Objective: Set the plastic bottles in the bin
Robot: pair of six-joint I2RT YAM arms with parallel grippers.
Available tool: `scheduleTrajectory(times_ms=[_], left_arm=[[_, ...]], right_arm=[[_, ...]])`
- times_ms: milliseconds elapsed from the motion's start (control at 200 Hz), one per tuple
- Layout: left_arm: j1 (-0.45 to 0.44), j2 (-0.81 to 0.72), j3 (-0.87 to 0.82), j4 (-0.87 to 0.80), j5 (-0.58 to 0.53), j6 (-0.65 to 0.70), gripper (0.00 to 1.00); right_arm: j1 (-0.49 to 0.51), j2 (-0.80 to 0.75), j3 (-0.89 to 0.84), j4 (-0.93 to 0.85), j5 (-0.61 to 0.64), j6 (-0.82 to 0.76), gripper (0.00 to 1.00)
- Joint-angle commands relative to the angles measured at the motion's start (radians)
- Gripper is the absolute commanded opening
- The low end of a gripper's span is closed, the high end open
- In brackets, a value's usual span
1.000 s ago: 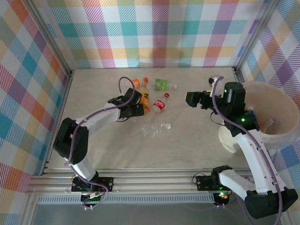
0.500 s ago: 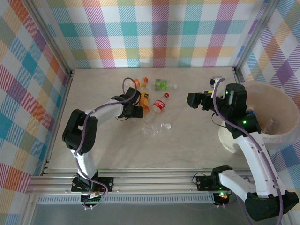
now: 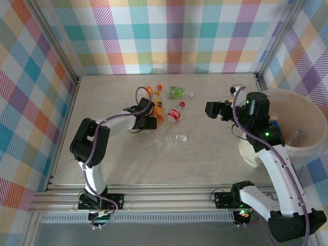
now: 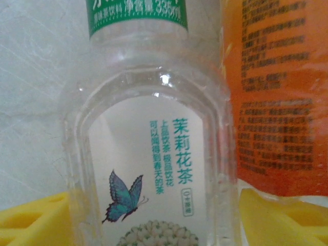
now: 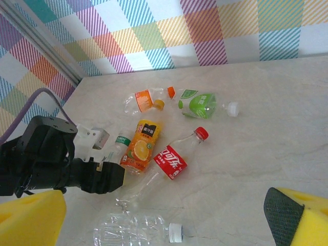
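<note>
Several plastic bottles lie mid-table. A clear jasmine-tea bottle (image 4: 154,154) with a green band (image 5: 121,141) lies between my left gripper's (image 3: 148,122) yellow pads (image 4: 277,220), which are closing on it. Right beside it lies an orange-juice bottle (image 3: 158,111) (image 5: 141,146). Further right is a red-labelled cola bottle (image 3: 175,115) (image 5: 171,161). Behind them lie a green-labelled bottle (image 3: 177,92) and a small orange-labelled one (image 3: 150,90). A crushed clear bottle (image 3: 169,140) (image 5: 133,233) lies nearer. My right gripper (image 3: 207,109) (image 5: 164,220) hangs open and empty, raised, left of the bin (image 3: 307,147).
The cream bin stands at the table's right edge, beside my right arm, with something clear (image 3: 297,136) inside it. Plaid walls enclose the back and both sides. Bare tabletop (image 3: 215,154) stretches between the bottles and the bin.
My left gripper's jaws have narrowed around the jasmine-tea bottle and the left elbow has swung right. The right arm has hardly moved.
</note>
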Motion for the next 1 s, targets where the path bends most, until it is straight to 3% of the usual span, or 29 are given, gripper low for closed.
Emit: scheduleTrajectory(times_ms=[0,110,330,510,800,995], left_arm=[[0.007,-0.008,-0.041,0.043,-0.006,0.014,0.76],[0.007,-0.015,-0.066,0.059,-0.015,0.020,0.74],[0.005,-0.016,-0.075,0.069,-0.006,0.024,0.58],[0.004,-0.075,-0.104,0.115,0.000,0.032,0.53],[-0.007,-0.251,-0.209,0.212,0.046,0.010,0.50],[-0.108,-0.436,-0.257,0.283,0.021,0.076,0.49]], right_arm=[[0.004,-0.024,-0.020,0.044,0.003,-0.006,1.00],[0.004,-0.026,-0.019,0.046,0.007,-0.006,1.00],[0.004,-0.011,-0.014,0.055,-0.001,-0.004,1.00],[0.004,0.004,-0.015,0.076,-0.039,0.000,1.00],[0.004,0.013,-0.042,0.155,-0.093,0.035,1.00],[0.004,0.048,-0.046,0.177,-0.163,0.070,1.00]])
